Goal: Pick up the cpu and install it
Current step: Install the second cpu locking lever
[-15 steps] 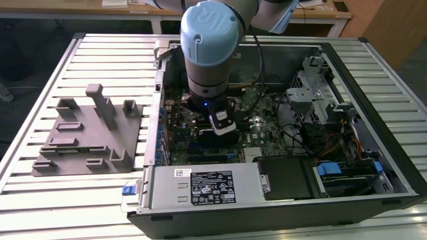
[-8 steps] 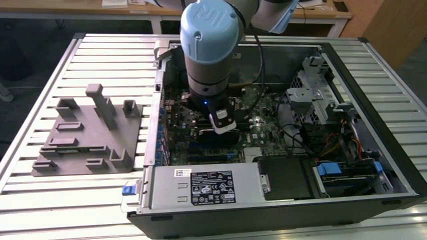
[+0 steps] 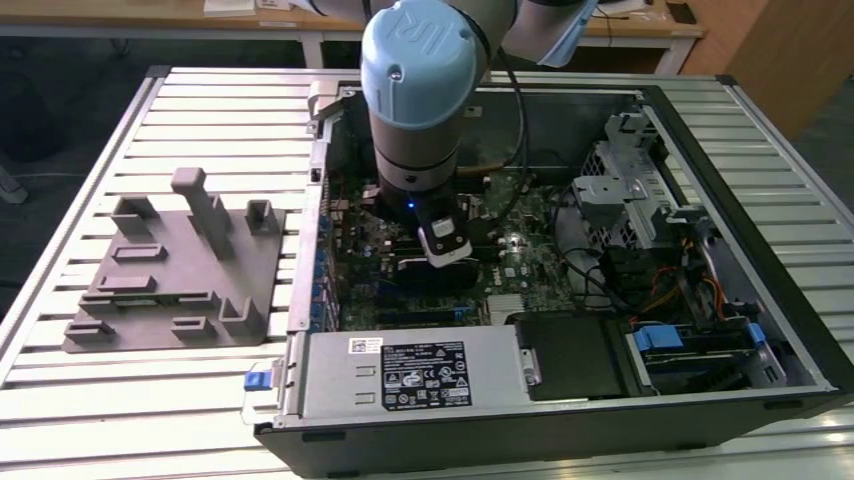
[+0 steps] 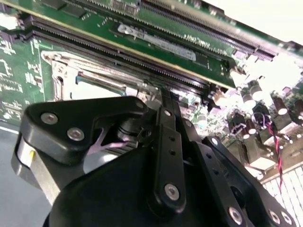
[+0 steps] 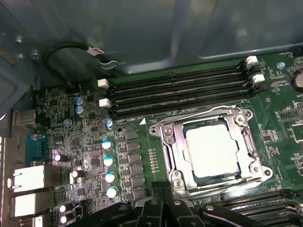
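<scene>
— First wrist view: where's the cpu (image 5: 211, 147)?
— Seated in the metal socket frame (image 5: 171, 147) on the motherboard (image 5: 85, 161), beside the memory slots (image 5: 180, 92).
— And the gripper (image 5: 163, 208)?
— Just above the board, near the socket; its jaws are shut on nothing. Exterior view shows the arm (image 3: 424, 110) reaching into the open computer case (image 3: 747, 300), grey plastic fixture (image 3: 174, 265) on the table (image 3: 80, 200) alongside.

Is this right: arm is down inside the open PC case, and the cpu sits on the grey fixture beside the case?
Not quite. The cpu lies in the motherboard socket inside the case, as the first wrist view shows. The arm is indeed inside the case.
</scene>
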You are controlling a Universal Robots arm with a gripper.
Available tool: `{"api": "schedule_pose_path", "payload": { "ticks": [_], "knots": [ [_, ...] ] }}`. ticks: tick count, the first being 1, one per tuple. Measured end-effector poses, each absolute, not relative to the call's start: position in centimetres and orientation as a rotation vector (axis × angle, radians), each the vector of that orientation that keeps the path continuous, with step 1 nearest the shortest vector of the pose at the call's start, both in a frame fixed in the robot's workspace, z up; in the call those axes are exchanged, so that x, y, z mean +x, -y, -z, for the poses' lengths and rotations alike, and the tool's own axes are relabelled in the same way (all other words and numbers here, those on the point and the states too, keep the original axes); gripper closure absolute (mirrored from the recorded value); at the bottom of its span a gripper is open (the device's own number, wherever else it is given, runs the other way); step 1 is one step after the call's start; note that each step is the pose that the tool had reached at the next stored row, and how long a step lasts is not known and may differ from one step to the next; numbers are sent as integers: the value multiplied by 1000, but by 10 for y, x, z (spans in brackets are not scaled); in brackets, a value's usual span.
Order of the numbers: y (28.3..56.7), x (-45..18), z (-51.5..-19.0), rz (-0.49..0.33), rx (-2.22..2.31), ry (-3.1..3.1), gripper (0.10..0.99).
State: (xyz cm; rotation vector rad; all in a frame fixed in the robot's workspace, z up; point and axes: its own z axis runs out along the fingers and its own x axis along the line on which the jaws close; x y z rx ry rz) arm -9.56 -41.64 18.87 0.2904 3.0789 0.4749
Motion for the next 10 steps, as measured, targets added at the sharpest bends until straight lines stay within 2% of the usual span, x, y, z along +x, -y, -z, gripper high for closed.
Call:
{"api": "schedule_pose_path", "payload": {
  "ticks": [10],
  "knots": [
    [416,-96,-197,-475,290,-3079,980]
  ]
}}
